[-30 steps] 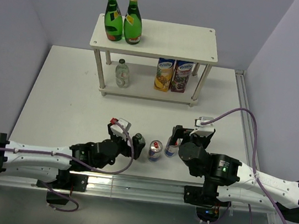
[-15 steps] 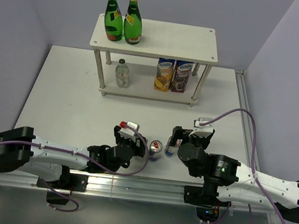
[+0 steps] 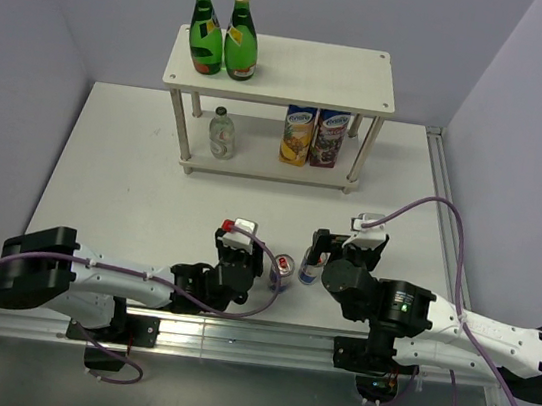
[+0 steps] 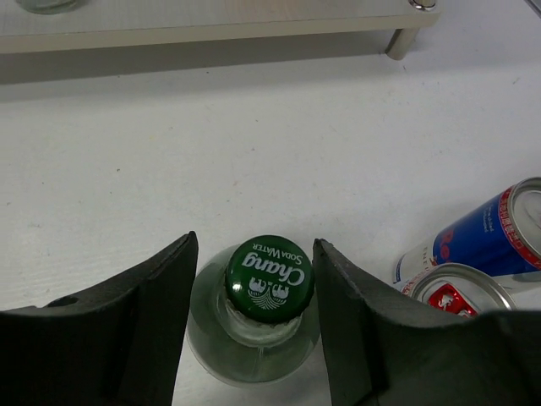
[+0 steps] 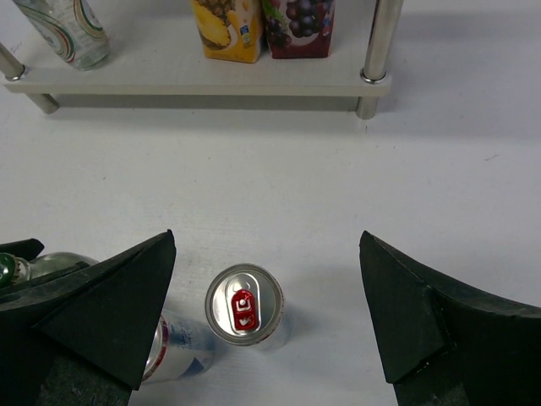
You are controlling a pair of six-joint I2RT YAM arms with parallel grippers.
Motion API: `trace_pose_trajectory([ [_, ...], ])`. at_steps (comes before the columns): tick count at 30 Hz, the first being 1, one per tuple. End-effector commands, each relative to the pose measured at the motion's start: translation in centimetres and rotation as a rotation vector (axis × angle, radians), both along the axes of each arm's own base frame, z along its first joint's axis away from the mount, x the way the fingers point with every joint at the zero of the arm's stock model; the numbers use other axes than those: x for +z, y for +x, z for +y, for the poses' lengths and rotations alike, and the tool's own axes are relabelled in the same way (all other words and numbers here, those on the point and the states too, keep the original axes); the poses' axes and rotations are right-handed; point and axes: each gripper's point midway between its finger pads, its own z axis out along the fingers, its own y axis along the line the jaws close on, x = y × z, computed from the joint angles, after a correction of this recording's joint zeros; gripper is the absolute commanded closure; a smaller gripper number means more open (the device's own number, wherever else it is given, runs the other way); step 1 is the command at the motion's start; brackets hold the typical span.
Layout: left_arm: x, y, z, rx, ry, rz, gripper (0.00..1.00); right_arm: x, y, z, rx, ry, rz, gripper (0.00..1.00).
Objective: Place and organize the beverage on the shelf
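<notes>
The left hand point(image 4: 254, 245) is low over the near part of the counter point(image 3: 124, 172). Its two fingers point(image 4: 144, 330) are on opposite sides of a small clear bottle point(image 4: 254, 342) with a green cap. The wrist view shows the bottle between them, and this hand is still closing on it. The bottle stands upright on the counter, well short of the shelf point(image 3: 310, 72). Just right of it stands the first can point(image 4: 456, 296), and just beside that the second can point(image 5: 244, 306), upright with its top showing. The right hand point(image 5: 266, 241) is spread wide, with one finger on each side of the second can and neither touching it. The top board of the shelf carries two green glass bottles point(image 3: 205, 47) side by side at its left end. The lower board carries a second clear bottle point(image 3: 222, 136) toward the left and two juice cartons point(image 3: 298, 136) side by side right of the middle. In the overhead view the left hand hides the bottle it is closing on.
</notes>
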Motion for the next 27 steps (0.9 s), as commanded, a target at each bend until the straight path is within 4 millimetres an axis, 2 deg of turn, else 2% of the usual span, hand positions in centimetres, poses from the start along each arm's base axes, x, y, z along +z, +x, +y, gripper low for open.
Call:
trace_pose_trajectory([
  [1,2.5,0.4,-0.6,0.045,-0.058,-0.037,0.97,0.2,0.1,-0.1,-0.021,0.025,-0.022,0.04],
  [2,2.6,0.4,-0.6,0.051,-0.056,-0.039,1.00,0.2,0.1,-0.1,-0.021,0.024,-0.022,0.04],
  [15,5.1,0.6,-0.4,0.083,-0.035,-0.084,1.00,0.2,0.2,0.1,-0.018,0.018,-0.023,0.04],
  [23,5.0,1.0,-0.7,0.095,-0.008,-0.099,1.00,0.2,0.2,0.1,-0.019,0.019,-0.024,0.04],
  [27,5.7,1.8,-1.0,0.098,-0.009,-0.111,1.00,0.1,0.2,0.1,-0.016,0.021,-0.023,0.04],
])
